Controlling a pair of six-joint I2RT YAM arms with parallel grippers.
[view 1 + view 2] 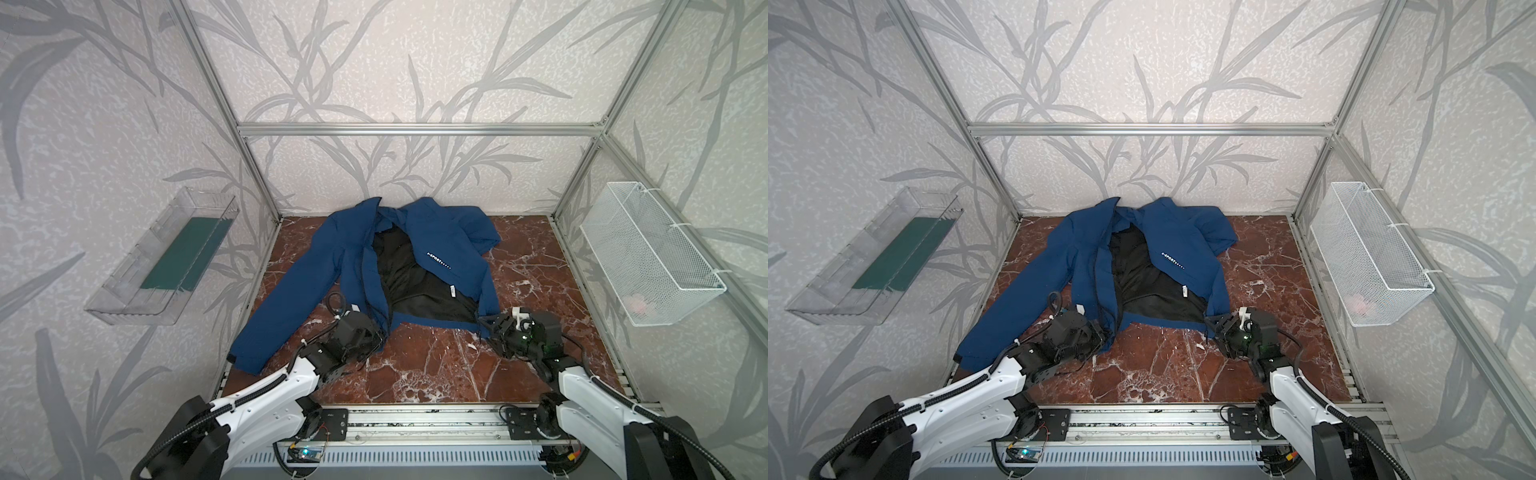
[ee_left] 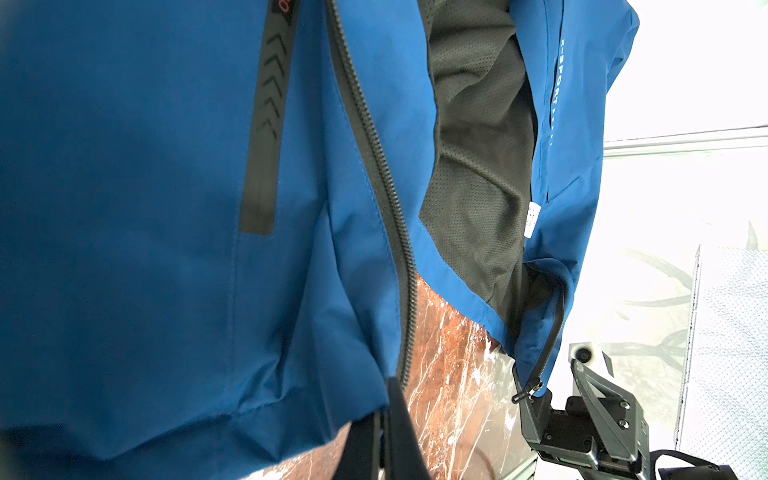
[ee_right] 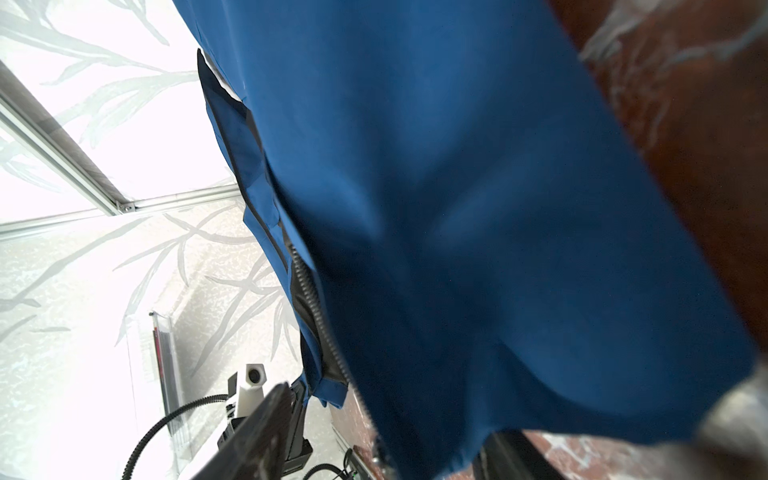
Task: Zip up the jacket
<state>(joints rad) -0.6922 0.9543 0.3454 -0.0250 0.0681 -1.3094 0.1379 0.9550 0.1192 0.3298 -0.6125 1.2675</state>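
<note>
On the red marble-patterned counter (image 1: 436, 374), in both top views, the navy jacket (image 1: 453, 266) lies front-up and spread open. Its collar points toward the back wall, and black lining shows between the two front panels. No part of the front zipper looks joined, so I judge the whole closure is left to do. The left gripper (image 1: 380, 332) sits at the hem of one panel and the right gripper (image 1: 488, 326) at the bottom corner of the other, with the two corners well apart. A clear plastic tray (image 1: 166, 266) hangs on one leaf-papered wall and a white wire basket (image 1: 648, 257) on the opposite one, inside an aluminium frame (image 1: 415, 129). In the left wrist view the left gripper's jaws are pressed together on the hem, right at the foot of the zipper teeth (image 2: 386, 187). The slider (image 2: 528, 390) hangs at the far panel's corner, just beside the right gripper. In the right wrist view, blurred blue fabric drapes between that gripper's fingers (image 3: 266, 424), which stand apart and are not pinching.
</note>
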